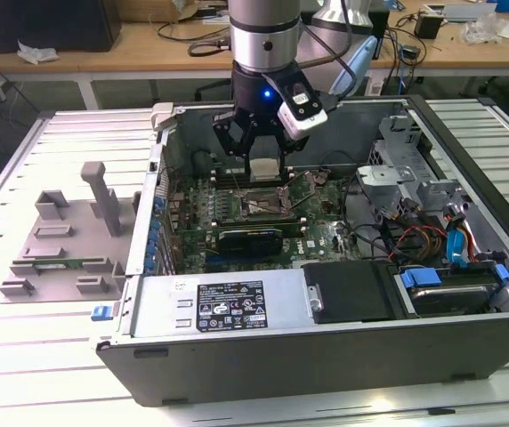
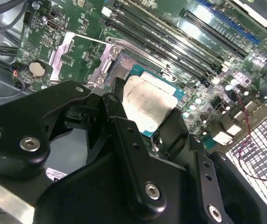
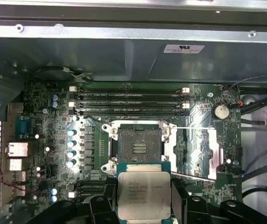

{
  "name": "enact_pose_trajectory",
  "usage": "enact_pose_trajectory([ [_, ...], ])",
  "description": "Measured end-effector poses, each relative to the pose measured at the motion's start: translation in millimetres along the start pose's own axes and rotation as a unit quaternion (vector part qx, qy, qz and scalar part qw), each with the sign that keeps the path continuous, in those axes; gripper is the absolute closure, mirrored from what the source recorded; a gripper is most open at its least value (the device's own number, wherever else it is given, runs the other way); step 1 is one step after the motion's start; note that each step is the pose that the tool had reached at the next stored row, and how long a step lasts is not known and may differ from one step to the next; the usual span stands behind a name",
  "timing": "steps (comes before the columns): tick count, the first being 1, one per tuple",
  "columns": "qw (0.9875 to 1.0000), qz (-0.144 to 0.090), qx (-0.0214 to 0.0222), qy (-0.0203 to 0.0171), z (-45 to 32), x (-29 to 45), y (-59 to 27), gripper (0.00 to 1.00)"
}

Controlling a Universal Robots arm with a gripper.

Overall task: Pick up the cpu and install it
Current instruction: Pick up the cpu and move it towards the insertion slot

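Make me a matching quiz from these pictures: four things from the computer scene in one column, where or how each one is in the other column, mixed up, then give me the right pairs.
Things:
1. processor chip
2. socket
3. grey plastic tray
4. coin battery

Places or states:
A. on the table, outside the computer case
B. gripped in the end effector
C. empty, with its metal lid swung open
D. round and silvery, set on the green board

Pairs: 1-B, 2-C, 3-A, 4-D
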State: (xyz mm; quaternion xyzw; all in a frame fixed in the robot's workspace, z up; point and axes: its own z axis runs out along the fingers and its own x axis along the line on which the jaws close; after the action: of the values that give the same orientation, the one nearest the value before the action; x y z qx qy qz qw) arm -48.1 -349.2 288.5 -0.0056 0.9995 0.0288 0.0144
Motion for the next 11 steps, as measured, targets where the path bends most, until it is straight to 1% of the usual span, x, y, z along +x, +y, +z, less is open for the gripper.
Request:
enact_pose_trajectory([
  [4, 1.0, 0.0, 0.0, 0.0004, 5.2, -1.1, 3.7, 0.45],
  [5, 1.0, 0.0, -0.0001, 0.0004, 8.2, -1.7, 5.5, 0.45],
  [8, 1.0, 0.0, -0.0001, 0.0006, 12.1, -3.7, 7.7, 0.45],
  [11, 1.0, 0.0, -0.0001, 0.0007, 12.6, -4.0, 7.9, 0.45],
])
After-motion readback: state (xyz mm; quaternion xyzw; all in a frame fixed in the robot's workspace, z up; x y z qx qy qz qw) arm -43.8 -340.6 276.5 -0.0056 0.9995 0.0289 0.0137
